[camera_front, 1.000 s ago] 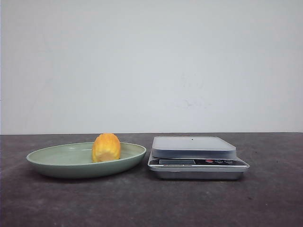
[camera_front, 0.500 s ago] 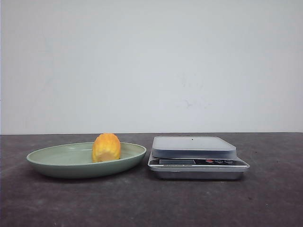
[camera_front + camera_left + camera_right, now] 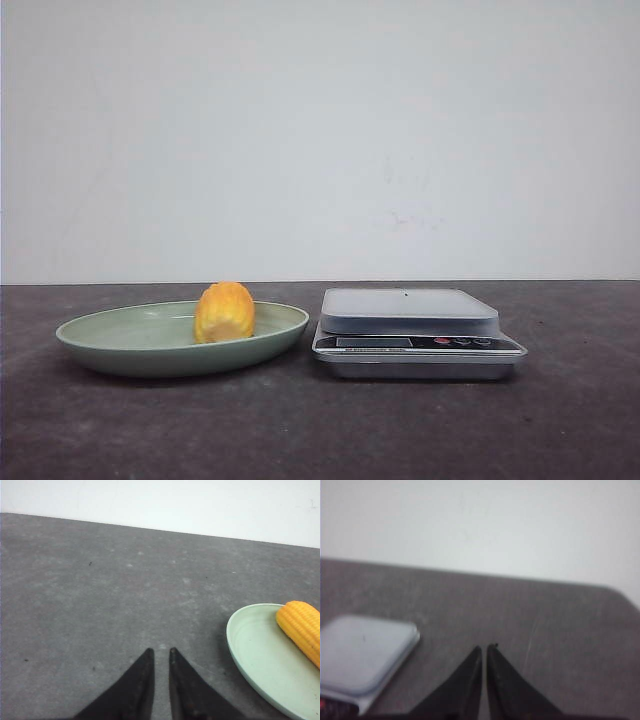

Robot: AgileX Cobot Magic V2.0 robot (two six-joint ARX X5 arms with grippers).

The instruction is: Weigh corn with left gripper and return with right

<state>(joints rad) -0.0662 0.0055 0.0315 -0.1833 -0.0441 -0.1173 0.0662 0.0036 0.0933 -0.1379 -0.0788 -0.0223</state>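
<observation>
Front view: corn (image 3: 224, 312) in green dish (image 3: 120, 345), scale (image 3: 410, 330) beside.

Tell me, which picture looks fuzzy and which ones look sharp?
The right wrist view is fuzzy: the silver kitchen scale and the right gripper have soft edges. The left wrist view is sharp, showing kernel rows on the yellow-orange corn piece. The front view is clear too, evenly lit, with soft shadow under the pale green oval dish.
</observation>
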